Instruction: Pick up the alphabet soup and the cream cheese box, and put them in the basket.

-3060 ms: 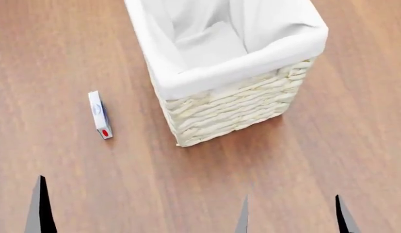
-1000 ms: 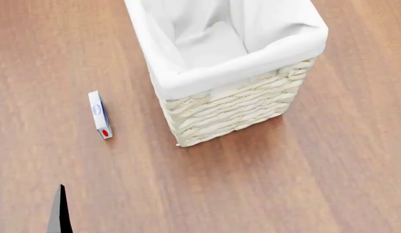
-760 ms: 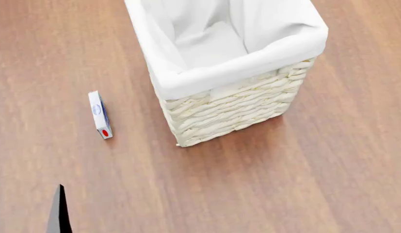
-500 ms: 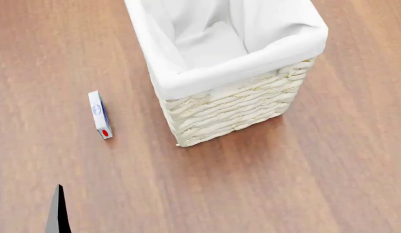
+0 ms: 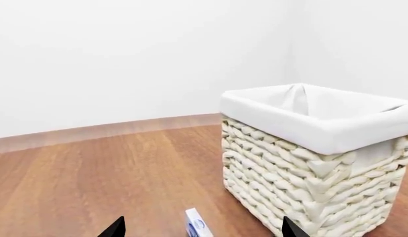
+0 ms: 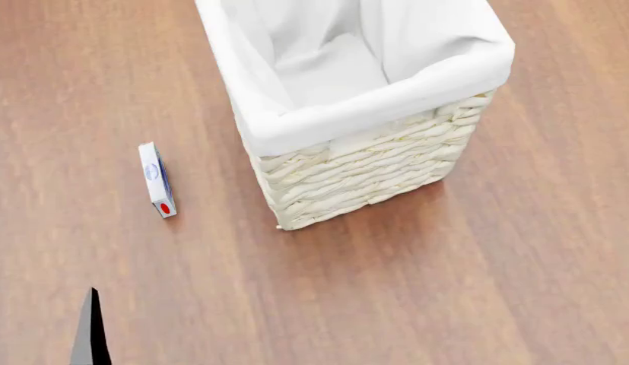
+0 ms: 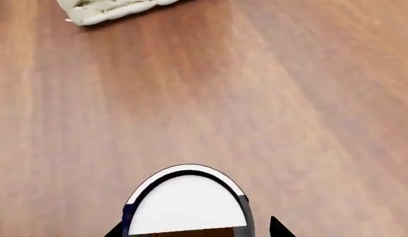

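Observation:
The cream cheese box (image 6: 157, 179) lies on the wooden floor left of the basket (image 6: 365, 122). In the left wrist view the box (image 5: 197, 227) sits ahead of and between the spread fingertips of my open, empty left gripper (image 5: 200, 229), with the basket (image 5: 315, 133) beside it. Only one left fingertip (image 6: 91, 334) shows in the head view. In the right wrist view the alphabet soup can (image 7: 187, 202), with a white lid and dark rim, stands between the spread fingers of my open right gripper (image 7: 196, 229). The can and the right gripper are out of the head view.
The floor (image 6: 477, 289) is bare wood around the basket. A corner of the basket's base (image 7: 111, 10) shows far ahead in the right wrist view. A white wall with a skirting board (image 5: 105, 131) stands behind the basket.
Since 3.1 s ago the two right fingertips have left the head view and the left fingertip has shifted a little right. Over the last second nothing has visibly moved.

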Tool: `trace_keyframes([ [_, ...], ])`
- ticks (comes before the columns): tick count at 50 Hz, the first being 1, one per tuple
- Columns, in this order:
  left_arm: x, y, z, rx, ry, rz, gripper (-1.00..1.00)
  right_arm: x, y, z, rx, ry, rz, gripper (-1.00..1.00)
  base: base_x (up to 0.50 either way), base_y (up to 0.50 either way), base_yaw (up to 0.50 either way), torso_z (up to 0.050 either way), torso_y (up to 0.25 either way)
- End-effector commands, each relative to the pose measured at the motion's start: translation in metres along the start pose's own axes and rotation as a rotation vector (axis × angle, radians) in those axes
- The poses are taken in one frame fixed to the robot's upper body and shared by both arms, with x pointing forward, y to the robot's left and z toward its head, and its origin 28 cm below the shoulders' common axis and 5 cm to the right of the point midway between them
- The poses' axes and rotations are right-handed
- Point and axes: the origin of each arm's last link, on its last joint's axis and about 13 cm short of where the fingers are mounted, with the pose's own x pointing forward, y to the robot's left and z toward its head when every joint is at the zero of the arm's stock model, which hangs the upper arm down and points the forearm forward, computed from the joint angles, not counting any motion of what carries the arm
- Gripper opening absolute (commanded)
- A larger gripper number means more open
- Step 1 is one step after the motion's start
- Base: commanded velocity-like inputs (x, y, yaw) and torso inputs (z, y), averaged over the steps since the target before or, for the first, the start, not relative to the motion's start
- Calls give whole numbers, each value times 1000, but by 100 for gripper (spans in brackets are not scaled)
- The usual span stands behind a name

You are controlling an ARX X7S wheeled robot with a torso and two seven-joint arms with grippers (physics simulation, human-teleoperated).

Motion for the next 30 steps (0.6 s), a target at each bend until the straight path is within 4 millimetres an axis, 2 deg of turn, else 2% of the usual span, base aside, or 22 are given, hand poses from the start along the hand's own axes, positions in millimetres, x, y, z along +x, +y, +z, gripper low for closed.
trace_keyframes([
  [1,0,0,-1,4,0,2,100,9,-1,-9,-7,21,-4,100,0,0,0,0,0],
  [3,0,0,-1,5,2,2,100,10,-1,-9,-6,17,-5,100,0,0,0,0,0],
  [4,0,0,-1,5,2,2,100,10,-1,-9,-6,16,-6,-100,0,0,0,0,0],
  [22,0,1,-1,11,2,7,100,9,0,-8,-6,7,0,-100,4,-1,1,-1,-1],
  [26,-1,1,-1,11,4,6,100,5,-1,1,-17,-31,-5,-100,3,-1,1,0,0],
  [30,-1,0,-1,9,4,4,100,-5,-2,23,-60,-141,-24,-100,0,0,0,0,0],
])
